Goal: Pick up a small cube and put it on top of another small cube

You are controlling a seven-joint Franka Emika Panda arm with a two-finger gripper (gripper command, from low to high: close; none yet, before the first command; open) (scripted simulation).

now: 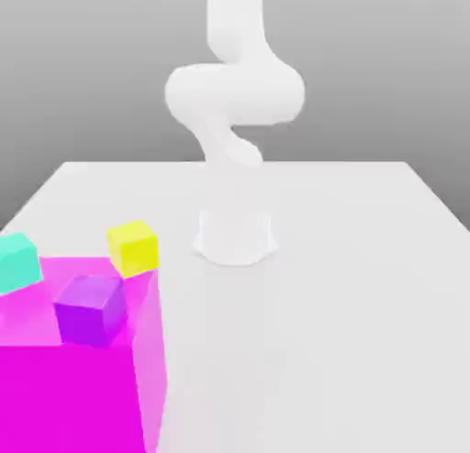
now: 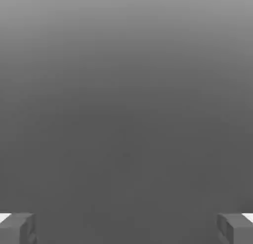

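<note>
Gripper [image 2: 126,229] is wide and empty; yellow cube [image 1: 134,249], purple cube [image 1: 90,312] and teal cube [image 1: 16,263], at magenta block [image 1: 69,401] on the exterior view's left, are prob. light, stiff: pls grip chosen one (can't tell which) by opp. sides.

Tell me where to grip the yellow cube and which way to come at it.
I'd come from above, as nothing covers its top, and close the open gripper on two opposite side faces of the yellow cube. They look plain and flat. Its edges sit askew to the magenta block's, so turn the jaws to match.
</note>
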